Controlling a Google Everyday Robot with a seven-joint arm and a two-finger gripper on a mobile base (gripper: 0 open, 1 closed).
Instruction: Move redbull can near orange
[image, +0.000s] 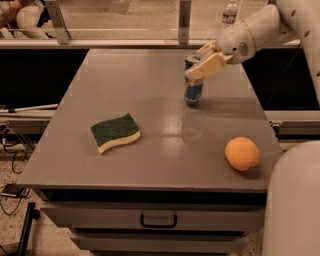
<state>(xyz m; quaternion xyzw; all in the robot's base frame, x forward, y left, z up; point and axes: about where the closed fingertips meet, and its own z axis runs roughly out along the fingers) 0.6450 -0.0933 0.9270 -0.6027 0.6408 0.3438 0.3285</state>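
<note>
1. Broadly, the grey table takes up most of the view. It is a flat work surface with a drawer handle in its front, and everything for the task sits on top of it.
2. The robot's white arm reaches in from the upper right, over the table's far right part, which puts its wrist beside the can instead of above it.
3. The green and yellow sponge lies flat on the left half, well apart from both task things. It is probably only a distractor.
4. The orange rests near the front right edge, well apart from the can. It is the goal marker, so it should stay where it is.
5. The gripper sits at the can's upper half with its fingers pressed in on either side, pinching the can from the side. That hold keeps a tall can upright.
6. The redbull can stands upright toward the table's far right, behind the orange. Its base touches the table. Its blue and silver panels show, but no lettering can be read.
7. A clear bottle stands beyond the table, and its label is unreadable.
</note>
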